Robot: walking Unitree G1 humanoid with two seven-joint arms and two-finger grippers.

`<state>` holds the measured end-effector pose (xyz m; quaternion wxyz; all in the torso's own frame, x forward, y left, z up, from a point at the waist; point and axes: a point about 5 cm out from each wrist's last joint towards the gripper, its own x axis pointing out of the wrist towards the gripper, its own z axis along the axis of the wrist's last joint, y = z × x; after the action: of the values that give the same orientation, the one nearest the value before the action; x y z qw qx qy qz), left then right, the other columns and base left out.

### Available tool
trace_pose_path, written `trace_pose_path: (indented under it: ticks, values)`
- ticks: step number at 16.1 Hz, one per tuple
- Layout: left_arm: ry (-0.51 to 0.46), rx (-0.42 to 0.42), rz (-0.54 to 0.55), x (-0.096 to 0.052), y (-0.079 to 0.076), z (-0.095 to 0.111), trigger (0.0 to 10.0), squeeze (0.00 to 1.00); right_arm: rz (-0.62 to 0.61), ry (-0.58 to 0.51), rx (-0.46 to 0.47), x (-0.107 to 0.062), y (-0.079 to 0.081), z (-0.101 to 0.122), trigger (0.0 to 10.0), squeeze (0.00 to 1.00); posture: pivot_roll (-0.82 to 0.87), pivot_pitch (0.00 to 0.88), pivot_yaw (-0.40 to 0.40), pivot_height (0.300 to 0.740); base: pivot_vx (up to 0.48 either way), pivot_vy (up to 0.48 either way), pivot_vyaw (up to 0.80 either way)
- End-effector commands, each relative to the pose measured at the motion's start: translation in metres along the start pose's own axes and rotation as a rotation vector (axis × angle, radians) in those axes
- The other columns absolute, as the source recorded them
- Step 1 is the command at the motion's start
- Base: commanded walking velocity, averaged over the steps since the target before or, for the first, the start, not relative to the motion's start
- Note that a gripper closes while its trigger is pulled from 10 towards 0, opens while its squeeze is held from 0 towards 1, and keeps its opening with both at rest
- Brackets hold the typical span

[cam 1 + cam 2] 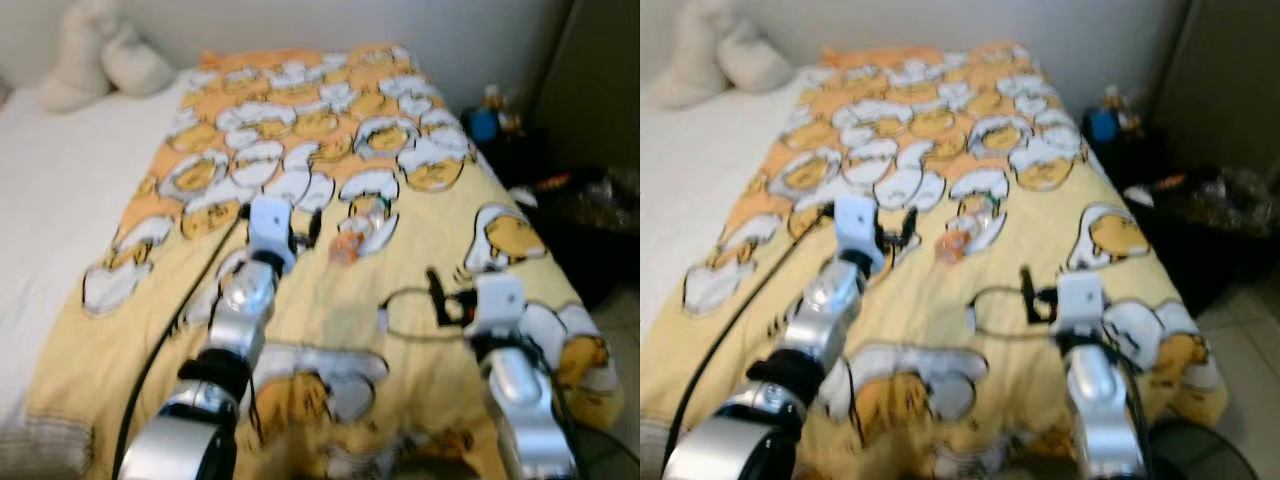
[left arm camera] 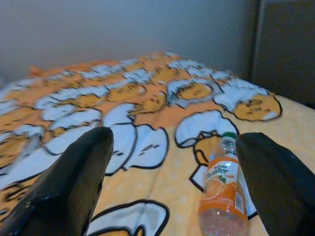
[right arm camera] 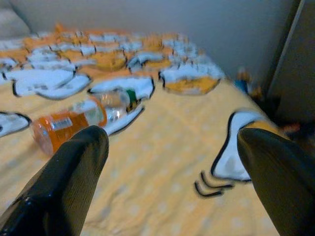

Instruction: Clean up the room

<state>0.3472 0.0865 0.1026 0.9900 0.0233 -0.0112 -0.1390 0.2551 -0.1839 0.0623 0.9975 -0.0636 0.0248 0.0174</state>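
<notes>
A clear plastic bottle [image 1: 362, 232] with an orange label and green cap lies on its side on the yellow blanket [image 1: 330, 300] printed with egg cartoons, mid-bed. My left gripper [image 1: 282, 212] hovers just left of the bottle, open; in the left wrist view the bottle [image 2: 224, 194] lies near one of its fingers [image 2: 74, 182]. My right gripper [image 1: 480, 283] is held over the blanket nearer the bed's foot, to the right of the bottle and closer to me, also open. In the right wrist view the bottle [image 3: 81, 118] lies ahead beyond one finger [image 3: 69, 182].
White pillows [image 1: 100, 60] and a white sheet [image 1: 50, 190] take up the bed's left side. To the right of the bed is dark clutter with a blue item [image 1: 485, 122] and a black bag [image 1: 590, 215]. A wall runs behind the bed.
</notes>
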Motion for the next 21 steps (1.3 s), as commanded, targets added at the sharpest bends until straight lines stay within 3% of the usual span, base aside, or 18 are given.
trace_pose_path:
  ticks: [1, 2, 3, 5, 6, 7, 10, 11, 12, 14, 16, 17, 20, 21]
  values:
    - [0.015, 0.026, -0.082, 0.017, -0.02, 0.015, 10.0, 0.0, -0.033, -0.005, -0.008, -0.003, -0.01, 0.003, 10.0, 0.0, -0.35, 0.0, 0.121, 0.74, 0.0, 0.0, -0.49]
    - [0.083, 0.016, -0.105, 0.03, -0.026, 0.022, 10.0, 0.0, -0.038, 0.006, -0.009, -0.008, -0.011, 0.0, 10.0, 0.0, -0.37, 0.0, 0.123, 0.74, 0.0, 0.0, -0.49]
    - [0.1, 0.012, -0.109, 0.035, -0.028, 0.025, 10.0, 0.0, -0.041, 0.008, -0.012, -0.011, -0.011, -0.001, 10.0, 0.0, -0.37, 0.0, 0.123, 0.74, 0.0, 0.0, -0.49]
    - [0.136, -0.043, -0.041, 0.041, -0.016, 0.03, 10.0, 0.0, -0.044, 0.01, -0.049, -0.02, -0.014, -0.001, 10.0, 0.0, -0.42, 0.0, 0.121, 0.74, 0.0, 0.0, -0.25]
    - [0.17, -0.096, -0.01, 0.044, -0.014, 0.033, 10.0, 0.0, -0.043, 0.022, -0.084, -0.038, -0.022, 0.002, 10.0, 0.0, -0.5, 0.041, 0.084, 0.74, 0.0, 0.0, 0.0]
    - [0.186, -0.096, -0.016, 0.046, -0.016, 0.033, 10.0, 0.0, -0.041, 0.029, -0.097, -0.046, -0.025, 0.004, 10.0, 0.0, -0.51, 0.047, 0.081, 0.74, 0.0, 0.0, 0.0]
    - [0.256, -0.087, -0.095, 0.048, -0.041, 0.033, 10.0, 0.0, -0.073, 0.072, -0.116, -0.077, -0.035, 0.007, 10.0, 0.0, -0.58, 0.145, 0.067, 0.74, 0.0, 0.0, 0.0]
    - [0.256, -0.087, -0.095, 0.048, -0.041, 0.033, 10.0, 0.0, -0.073, 0.072, -0.116, -0.077, -0.035, 0.007, 10.0, 0.0, -0.58, 0.145, 0.067, 0.74, 0.0, 0.0, 0.0]
    - [0.252, -0.106, -0.137, 0.049, -0.054, 0.035, 10.0, 0.0, -0.078, 0.083, -0.113, -0.095, -0.033, 0.011, 10.0, 0.0, -0.61, 0.201, 0.052, 0.74, 0.0, 0.0, 0.0]
    - [0.255, -0.112, -0.148, 0.049, -0.06, 0.036, 10.0, 0.0, -0.054, 0.101, -0.114, -0.109, -0.027, 0.017, 10.0, 0.0, -0.62, 0.239, 0.032, 0.74, 0.0, 0.0, 0.0]
    - [0.223, -0.027, -0.044, 0.051, -0.052, 0.041, 10.0, 0.0, 0.001, 0.146, -0.116, -0.13, -0.02, 0.023, 10.0, 0.0, -0.64, 0.275, 0.004, 0.74, 0.0, 0.0, 0.0]
    - [0.171, 0.078, 0.059, 0.054, -0.04, 0.05, 10.0, 0.0, 0.013, 0.167, -0.118, -0.136, -0.02, 0.023, 10.0, 0.0, -0.64, 0.277, 0.0, 0.74, 0.0, 0.0, 0.0]
    - [0.069, 0.147, 0.16, 0.059, -0.026, 0.068, 10.0, 0.0, 0.023, 0.184, -0.122, -0.14, -0.02, 0.026, 10.0, 0.0, -0.65, 0.282, -0.012, 0.74, 0.0, 0.0, 0.0]
    - [0.009, 0.191, 0.233, 0.06, -0.011, 0.079, 10.0, 0.0, 0.045, 0.196, -0.122, -0.143, -0.016, 0.028, 10.0, 0.0, -0.63, 0.29, -0.016, 0.74, 0.0, 0.0, 0.0]
